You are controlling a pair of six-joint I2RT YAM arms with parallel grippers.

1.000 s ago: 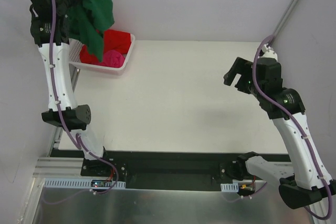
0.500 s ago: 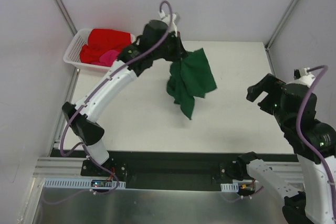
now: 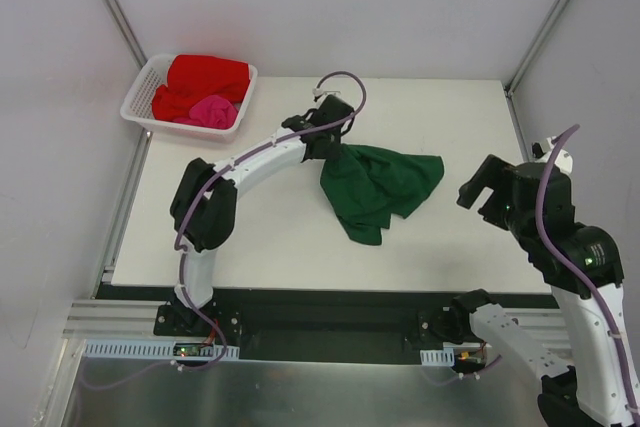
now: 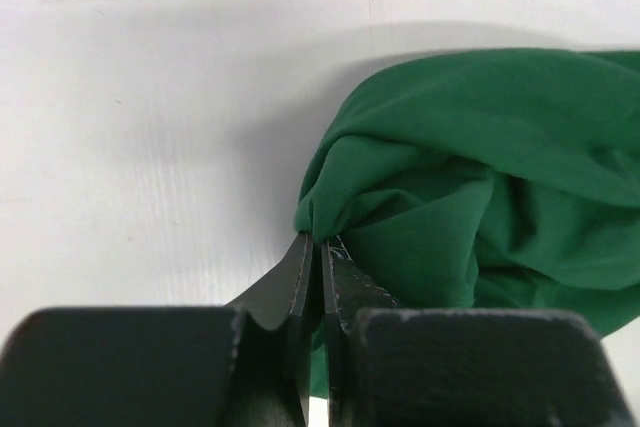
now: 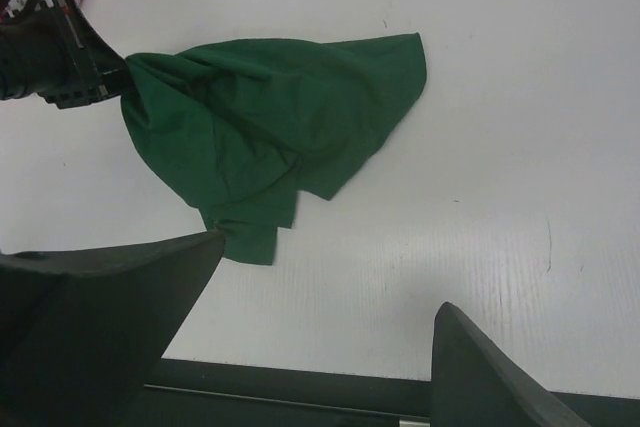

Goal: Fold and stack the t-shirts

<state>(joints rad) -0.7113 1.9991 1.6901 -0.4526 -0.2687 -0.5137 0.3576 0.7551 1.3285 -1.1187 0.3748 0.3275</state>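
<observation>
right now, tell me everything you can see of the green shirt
The green shirt is plain, dark green soft cloth. It lies crumpled and unfolded on the white table, near the middle. It spreads in a rough fan with deep creases, and one flap points toward the near edge. The left tool is shut on a bunched edge at the shirt's left end in the top view. Nothing else touches it.

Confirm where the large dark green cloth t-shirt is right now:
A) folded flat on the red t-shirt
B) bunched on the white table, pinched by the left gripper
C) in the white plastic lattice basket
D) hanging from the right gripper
B: the dark green t-shirt lies bunched on the table, the left gripper shut on its edge; the right gripper is open, apart.
</observation>
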